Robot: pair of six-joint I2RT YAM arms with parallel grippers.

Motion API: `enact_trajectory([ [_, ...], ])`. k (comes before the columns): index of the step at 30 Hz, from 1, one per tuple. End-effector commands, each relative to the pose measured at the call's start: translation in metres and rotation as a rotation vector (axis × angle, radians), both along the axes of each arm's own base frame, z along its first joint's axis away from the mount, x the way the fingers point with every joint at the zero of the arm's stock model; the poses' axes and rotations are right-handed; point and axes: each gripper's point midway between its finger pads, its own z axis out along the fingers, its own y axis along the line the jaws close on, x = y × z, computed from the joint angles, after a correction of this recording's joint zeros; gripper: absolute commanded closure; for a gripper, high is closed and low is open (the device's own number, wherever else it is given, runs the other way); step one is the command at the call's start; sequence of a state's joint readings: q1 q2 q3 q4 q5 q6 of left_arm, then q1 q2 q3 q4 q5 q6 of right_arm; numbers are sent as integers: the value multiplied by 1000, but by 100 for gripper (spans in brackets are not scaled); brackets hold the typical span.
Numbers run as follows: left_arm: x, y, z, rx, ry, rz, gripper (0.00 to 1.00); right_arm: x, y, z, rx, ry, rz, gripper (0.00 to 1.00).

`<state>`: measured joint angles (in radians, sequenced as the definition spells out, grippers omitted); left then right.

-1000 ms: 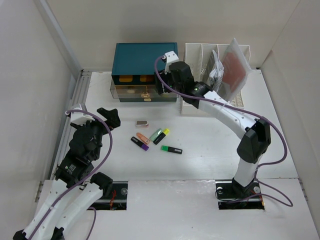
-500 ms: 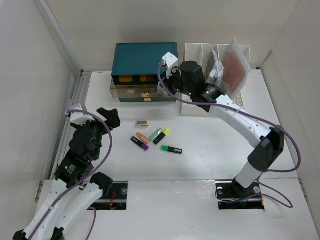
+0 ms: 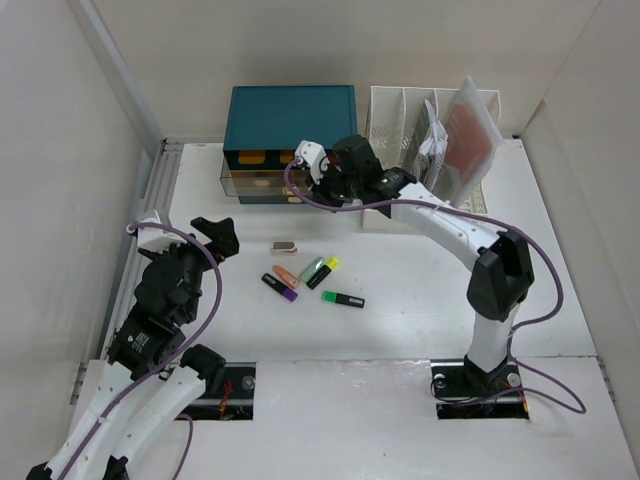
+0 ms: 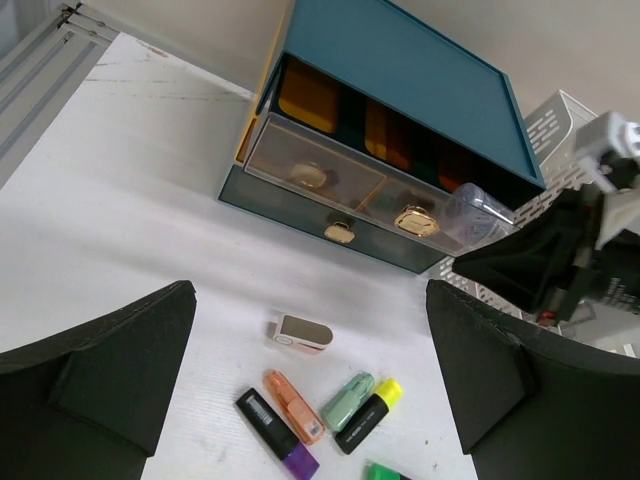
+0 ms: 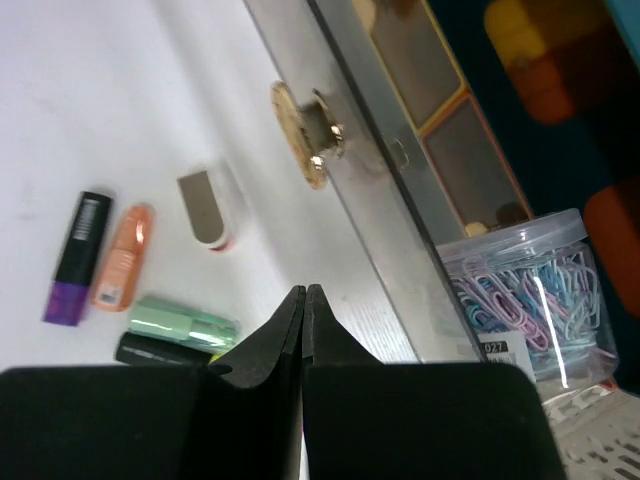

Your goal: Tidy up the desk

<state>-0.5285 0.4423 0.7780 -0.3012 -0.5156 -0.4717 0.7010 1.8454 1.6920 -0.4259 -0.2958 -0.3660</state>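
The left wrist view's bottom edge cuts off the green highlighter (image 4: 385, 472), while in the right wrist view the right gripper (image 5: 303, 295) hides one end of the black highlighter (image 5: 160, 350) and the lower part of the paper-clip jar (image 5: 520, 290).

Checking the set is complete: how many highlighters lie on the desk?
5, clustered on the desk: orange highlighter, purple highlighter beside it, mint highlighter, yellow highlighter, green highlighter nearest the arms. Drawers may hide more.
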Motion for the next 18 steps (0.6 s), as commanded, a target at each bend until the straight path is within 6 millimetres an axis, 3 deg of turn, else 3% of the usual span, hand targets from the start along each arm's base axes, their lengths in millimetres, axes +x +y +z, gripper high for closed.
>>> enact_trajectory([
  [1,1,-1,8,-11,-40,-3,0,26,-2,36,21,-110,-73,100],
  [4,2,-1,10,-15,-48,-3,0,49,-10,32,-12,-172,-202,100],
  [10,2,0,10,-16,-48,-3,0,73,-23,36,-52,-303,-396,100],
  [14,3,0,12,-21,-55,-3,0,86,-24,33,-73,-348,-468,100],
  [15,4,-2,10,-8,-47,-13,0,90,-24,21,-102,-346,-468,100],
  [17,4,0,10,-7,-47,-4,0,94,-25,17,-116,-349,-488,100],
  [18,4,0,10,-7,-47,-4,0,98,-26,23,-118,-367,-500,100],
])
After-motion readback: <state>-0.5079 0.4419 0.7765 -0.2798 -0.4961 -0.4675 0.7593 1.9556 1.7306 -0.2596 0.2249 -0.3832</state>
